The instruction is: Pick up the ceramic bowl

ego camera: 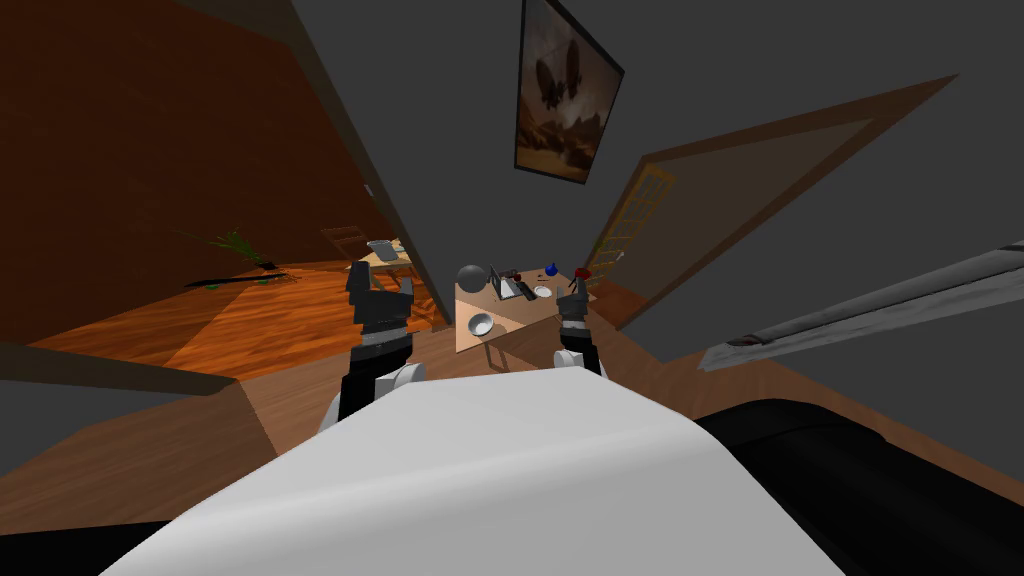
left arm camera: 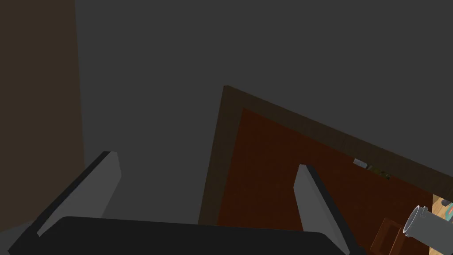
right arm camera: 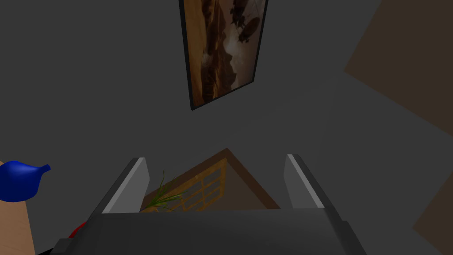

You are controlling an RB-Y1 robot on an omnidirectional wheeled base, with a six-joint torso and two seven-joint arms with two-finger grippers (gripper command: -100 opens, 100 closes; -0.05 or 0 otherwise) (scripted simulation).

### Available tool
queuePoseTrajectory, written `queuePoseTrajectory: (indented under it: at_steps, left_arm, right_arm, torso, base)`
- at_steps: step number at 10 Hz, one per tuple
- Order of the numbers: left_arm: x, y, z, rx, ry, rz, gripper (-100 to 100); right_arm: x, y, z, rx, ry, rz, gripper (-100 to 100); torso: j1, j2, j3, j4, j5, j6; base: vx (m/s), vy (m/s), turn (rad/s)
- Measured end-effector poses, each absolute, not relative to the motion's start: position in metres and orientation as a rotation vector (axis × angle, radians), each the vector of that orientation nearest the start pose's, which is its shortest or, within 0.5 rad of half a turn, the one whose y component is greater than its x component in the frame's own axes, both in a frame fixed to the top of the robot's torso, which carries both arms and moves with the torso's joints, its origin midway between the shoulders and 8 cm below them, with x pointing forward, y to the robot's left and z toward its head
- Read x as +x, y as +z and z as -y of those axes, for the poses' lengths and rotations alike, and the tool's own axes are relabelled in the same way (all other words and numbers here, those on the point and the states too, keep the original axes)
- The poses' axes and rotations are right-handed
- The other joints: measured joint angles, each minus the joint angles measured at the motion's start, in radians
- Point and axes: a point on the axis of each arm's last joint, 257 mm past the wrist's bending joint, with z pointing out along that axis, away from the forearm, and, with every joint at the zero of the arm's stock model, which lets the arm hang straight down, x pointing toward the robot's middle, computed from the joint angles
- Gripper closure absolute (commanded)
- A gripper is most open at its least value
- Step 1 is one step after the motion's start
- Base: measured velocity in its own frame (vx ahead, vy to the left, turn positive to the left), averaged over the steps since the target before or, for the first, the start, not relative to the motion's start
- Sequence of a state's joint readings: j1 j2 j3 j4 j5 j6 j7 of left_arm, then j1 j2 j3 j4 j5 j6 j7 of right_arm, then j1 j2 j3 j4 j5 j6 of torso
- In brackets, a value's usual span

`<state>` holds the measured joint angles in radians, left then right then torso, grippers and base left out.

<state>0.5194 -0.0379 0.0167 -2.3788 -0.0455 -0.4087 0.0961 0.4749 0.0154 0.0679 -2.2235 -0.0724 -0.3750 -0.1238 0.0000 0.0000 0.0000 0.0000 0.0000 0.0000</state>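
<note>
The bowl (ego camera: 481,323) is set on the bench (ego camera: 520,312); the left tool (left arm camera: 207,159) and right tool (right arm camera: 214,156) are held spread, apart from it.

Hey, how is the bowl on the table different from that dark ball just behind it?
The bowl is pale grey and open, showing a hollow inside; the ball is dark grey and closed all round. The bowl sits nearer the robot, by the table's near edge; the ball sits farther back. Both rest on the table, untouched.
</note>
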Motion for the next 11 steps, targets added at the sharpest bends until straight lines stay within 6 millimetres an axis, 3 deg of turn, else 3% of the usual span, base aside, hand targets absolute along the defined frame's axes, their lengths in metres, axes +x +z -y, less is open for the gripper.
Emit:
queuePoseTrajectory:
  at_steps: [3, 11]
  left_arm:
    - [0.348, 0.037, -0.278, -0.691, -1.334, -0.661, -100]
    - [0.395, -0.014, -0.269, -0.795, -1.307, -0.875, -100]
  right_arm:
    - [0.378, -0.019, 0.265, 0.905, 1.500, -0.628, 0]
    - [0.378, -0.019, 0.265, 0.905, 1.500, -0.628, 0]
  torso:
    - [-0.001, 0.001, 0.000, 0.000, 0.000, 0.000]
    - [-0.002, 0.001, 0.001, 0.000, 0.000, 0.000]
  base:
    - [-0.014, -0.023, -0.018]
    - [-0.023, -0.034, -0.025]
